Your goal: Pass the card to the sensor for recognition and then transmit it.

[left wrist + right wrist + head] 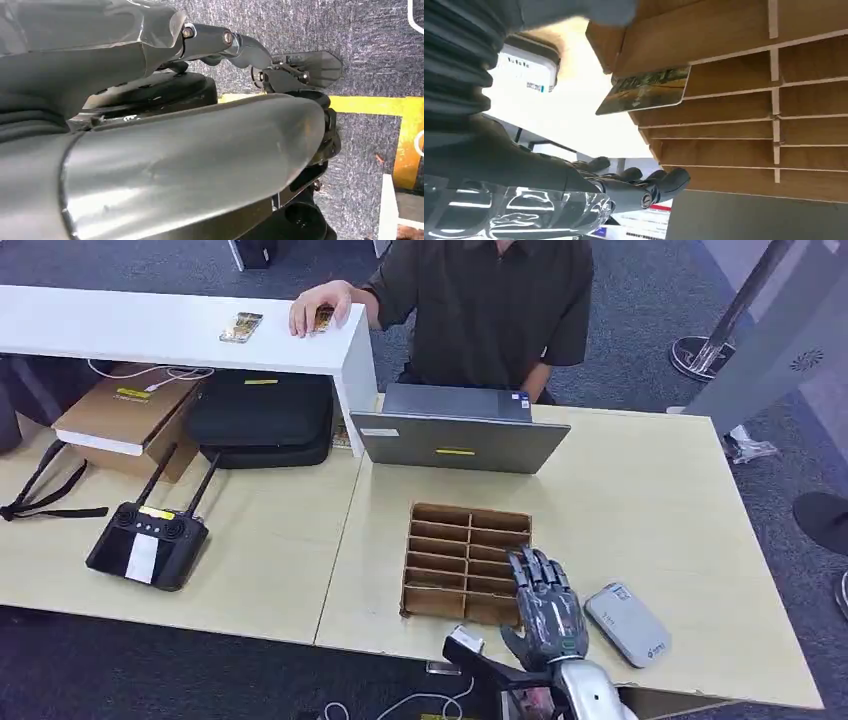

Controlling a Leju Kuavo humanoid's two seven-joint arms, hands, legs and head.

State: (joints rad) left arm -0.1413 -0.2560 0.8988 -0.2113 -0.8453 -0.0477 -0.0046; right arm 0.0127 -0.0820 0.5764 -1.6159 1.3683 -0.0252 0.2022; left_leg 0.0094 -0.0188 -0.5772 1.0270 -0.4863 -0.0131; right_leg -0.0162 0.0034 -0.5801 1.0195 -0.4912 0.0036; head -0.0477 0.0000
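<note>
Fingers point(540, 575) of the right hand point(548, 608) are stretched flat and slightly apart over the near right corner of the wooden slotted rack point(455, 552), holding nothing I can see. Head view: rack sits mid-table near the front edge, grey card reader point(627, 623) just right of the hand near the front edge — looks like the sensor, parked within easy reach. Person point(490, 300) sits behind the laptop point(458, 438) at the far edge, hand on the white shelf point(170, 330) next to a card point(241, 327), probably waiting to receive.

Left wrist view: left hand point(280, 65) hangs over carpet and yellow floor tape, idle. Most of it is blocked by its own cover; can't tell if the fingers are curled or spread.

Right wrist view: task card point(646, 90) stands in a rack slot, one end poking out, likely so it's graspable. Dark fingers are loose, clear of it. Reader is partly cut off by the ribbed cover, label unreadable.
</note>
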